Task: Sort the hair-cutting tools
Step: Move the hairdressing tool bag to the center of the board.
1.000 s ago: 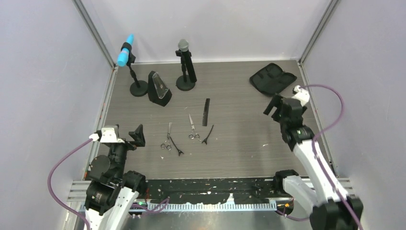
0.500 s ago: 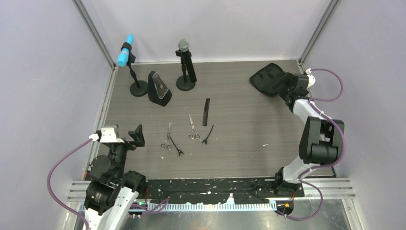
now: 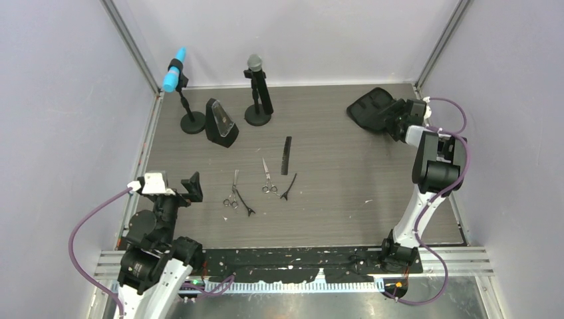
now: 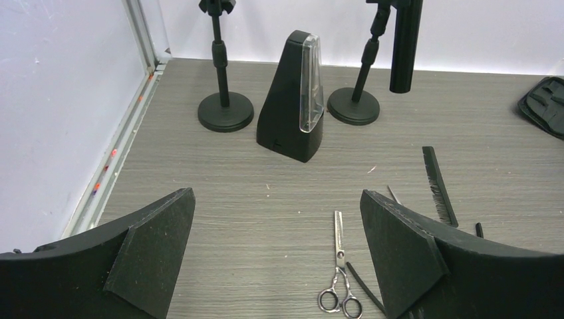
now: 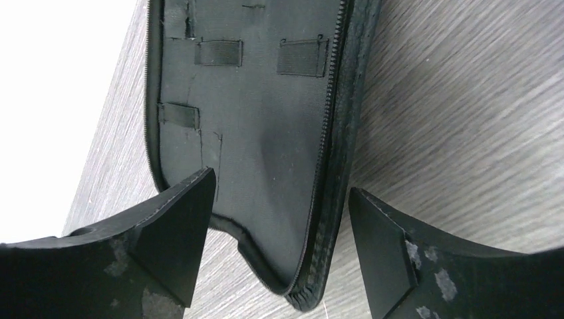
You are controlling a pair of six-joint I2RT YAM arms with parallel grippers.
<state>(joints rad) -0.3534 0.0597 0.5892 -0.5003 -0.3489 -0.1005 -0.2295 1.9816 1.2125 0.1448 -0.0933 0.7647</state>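
Observation:
Two silver scissors (image 3: pixel 232 193) (image 3: pixel 267 178) lie mid-table, a thin black hair clip beside each (image 3: pixel 246 205) (image 3: pixel 288 187). The long black comb (image 3: pixel 286 155) lies just beyond them. My left gripper (image 3: pixel 190 191) hovers open at the near left, pointing toward the back of the table; nothing is between its fingers (image 4: pixel 153 252). Part of the comb (image 4: pixel 439 186) shows past its right finger. My right gripper (image 3: pixel 398 119) is at the far right corner, open, with the near corner of the opened black pouch (image 5: pixel 266 133) lying between its fingers (image 5: pixel 179 232), apart from both.
Two microphones on round black bases (image 3: pixel 191 121) (image 3: pixel 258 114) stand at the back left, with a black wedge-shaped case with a clear front (image 3: pixel 221 124) between them. The pouch (image 3: pixel 374 106) lies near the back right wall. Walls enclose the table on three sides.
My right arm has reached from the right side of the table back to the pouch in the far right corner. The left arm has barely moved; the tools lie as before.

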